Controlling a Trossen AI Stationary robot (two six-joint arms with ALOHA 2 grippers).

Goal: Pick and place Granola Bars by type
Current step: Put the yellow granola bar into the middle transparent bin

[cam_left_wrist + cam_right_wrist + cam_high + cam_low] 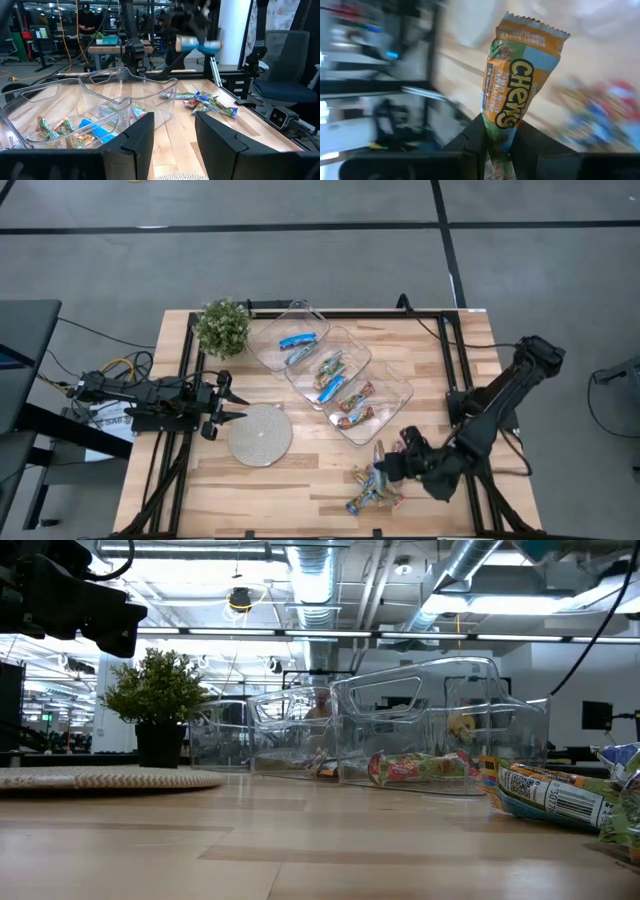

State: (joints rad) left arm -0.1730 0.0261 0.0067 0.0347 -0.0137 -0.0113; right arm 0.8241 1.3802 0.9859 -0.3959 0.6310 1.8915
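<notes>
Several loose granola bars (373, 488) lie in a pile near the table's near right edge, also seen in the low view (548, 796) and the left wrist view (210, 103). My right gripper (398, 460) moves well above that pile and is shut on one orange, green and blue bar (516, 95). Three clear trays (297, 312) sit in a diagonal row; the far one holds blue bars (298, 340), the other two hold mixed bars (355, 406). My left gripper (172, 135) waits open at the table's left, beside the grey disc (260, 435). My right gripper pinches one end of the orange-and-green bar (499, 136) between its two fingers (472, 140). The bar sticks out straight beyond the fingertips, its crimped free end (535, 24) away from the gripper. In the left wrist view the bar (200, 45) is lifted clear of the table.
A potted plant (222, 327) stands at the far left corner, next to the far tray. The round grey disc lies flat left of centre (100, 778). Bare wood shows between the disc and the pile. Black frame rails (465, 380) run along the table's right side.
</notes>
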